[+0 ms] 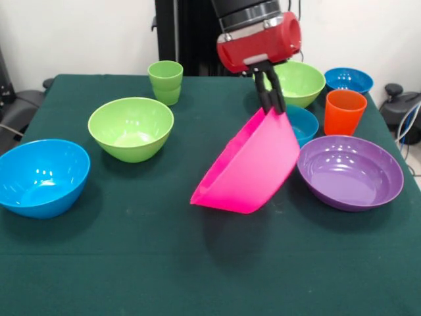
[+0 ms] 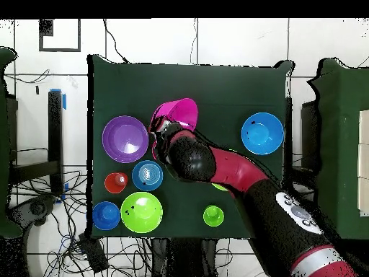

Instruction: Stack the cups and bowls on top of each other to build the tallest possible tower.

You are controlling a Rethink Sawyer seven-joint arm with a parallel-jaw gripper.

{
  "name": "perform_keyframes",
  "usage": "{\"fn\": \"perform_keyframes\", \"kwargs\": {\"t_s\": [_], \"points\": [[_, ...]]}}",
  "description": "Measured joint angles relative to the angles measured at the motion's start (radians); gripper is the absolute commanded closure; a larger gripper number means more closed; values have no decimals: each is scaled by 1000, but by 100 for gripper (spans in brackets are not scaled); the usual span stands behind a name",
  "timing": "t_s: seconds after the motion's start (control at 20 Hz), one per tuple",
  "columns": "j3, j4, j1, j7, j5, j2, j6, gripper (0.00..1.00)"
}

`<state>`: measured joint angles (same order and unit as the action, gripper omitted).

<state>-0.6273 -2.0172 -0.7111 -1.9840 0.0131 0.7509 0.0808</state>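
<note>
Pink bowl (image 1: 253, 168): nearest the camera, centre of the front view, tilted steeply with its lower rim at or just above the green cloth; I cannot tell if it touches
Grip: gripper (image 1: 271, 105) has its black jaws pinching the bowl's upper rim
Step in hand: judged to be carrying the first big piece toward a base; nothing is stacked yet
Next move: likely needs the bowl levelled and set squarely over or into another bowl
Neighbours: purple bowl (image 1: 350, 172) just right, small blue bowl (image 1: 304, 124) partly hidden behind the pink one, orange cup (image 1: 343, 112) upper right
Further out: lime bowl (image 1: 131, 128) centre left, big blue bowl (image 1: 41, 176) far left, green cup (image 1: 166, 82) top centre
Arm (image 2: 238, 177): in the overhead view it reaches from lower right up to the frame's middle, wrist bent down over the bowl
</note>
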Motion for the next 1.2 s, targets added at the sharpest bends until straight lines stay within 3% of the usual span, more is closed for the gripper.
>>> {"fn": "perform_keyframes", "kwargs": {"t_s": [0.5, 1.2], "points": [[-14, 44, 38, 0, 55, -63, -64, 100], [-163, 76, -32, 0, 54, -158, -72, 100]]}}
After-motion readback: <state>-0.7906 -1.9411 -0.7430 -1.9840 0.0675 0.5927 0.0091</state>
